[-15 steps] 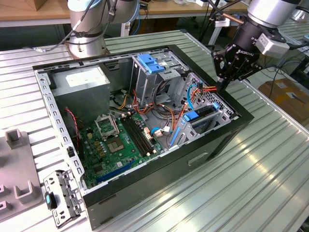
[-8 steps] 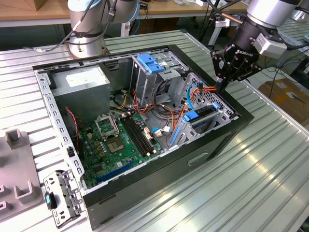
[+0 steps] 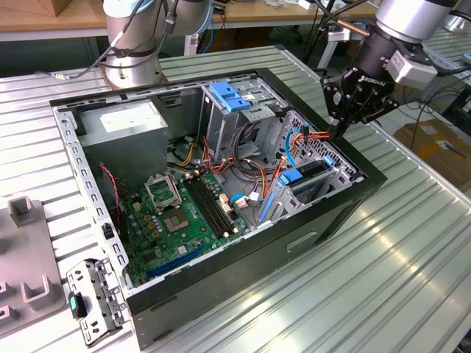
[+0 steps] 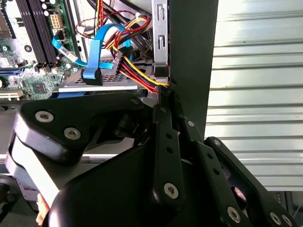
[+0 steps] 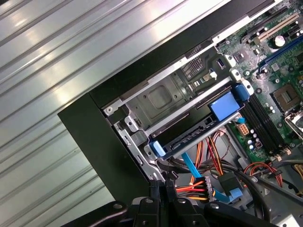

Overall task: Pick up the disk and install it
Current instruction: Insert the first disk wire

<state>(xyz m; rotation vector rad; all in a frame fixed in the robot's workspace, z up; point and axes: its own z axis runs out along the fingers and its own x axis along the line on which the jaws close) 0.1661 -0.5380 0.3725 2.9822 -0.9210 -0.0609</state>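
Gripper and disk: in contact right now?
Apart. In the first wrist view the shut gripper sits at the case edge, with cables between it and the disk.

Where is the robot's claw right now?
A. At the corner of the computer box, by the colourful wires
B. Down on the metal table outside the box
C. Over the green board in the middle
A. In the exterior view the gripper hangs at the case's corner, its tips by the orange and red wires.

The disk [image 5: 199,130] with blue rails sits in the drive bay at the black computer case's [image 5: 102,142] corner, cables [image 5: 199,182] beside it.
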